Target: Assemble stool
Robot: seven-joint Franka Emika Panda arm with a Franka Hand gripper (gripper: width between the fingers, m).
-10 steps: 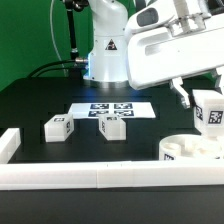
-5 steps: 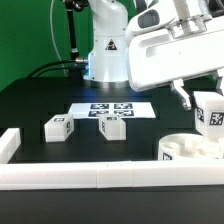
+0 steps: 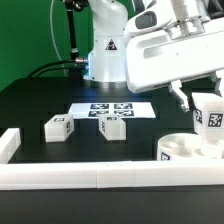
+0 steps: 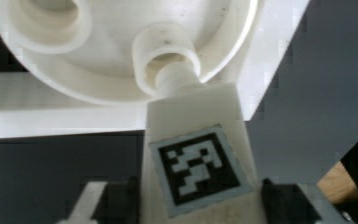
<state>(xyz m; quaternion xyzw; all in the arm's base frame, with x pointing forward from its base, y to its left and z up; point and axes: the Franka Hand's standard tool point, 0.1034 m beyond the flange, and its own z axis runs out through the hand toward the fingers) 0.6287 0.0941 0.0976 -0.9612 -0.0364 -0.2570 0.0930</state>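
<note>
Wrist view: my gripper (image 4: 190, 203) clamps a tagged stool leg (image 4: 197, 135), tip at a hole in the round seat (image 4: 69, 75). I judge none attached yet; a loose leg (image 3: 56, 128) and a second leg (image 3: 112, 128) lie on the table (image 3: 30, 102).

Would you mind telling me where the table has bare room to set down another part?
Bare table: between the seat and the leg nearest it; also between the end rail and the other loose leg. Crowded around the seat, where the gripper holds a third leg.
</note>
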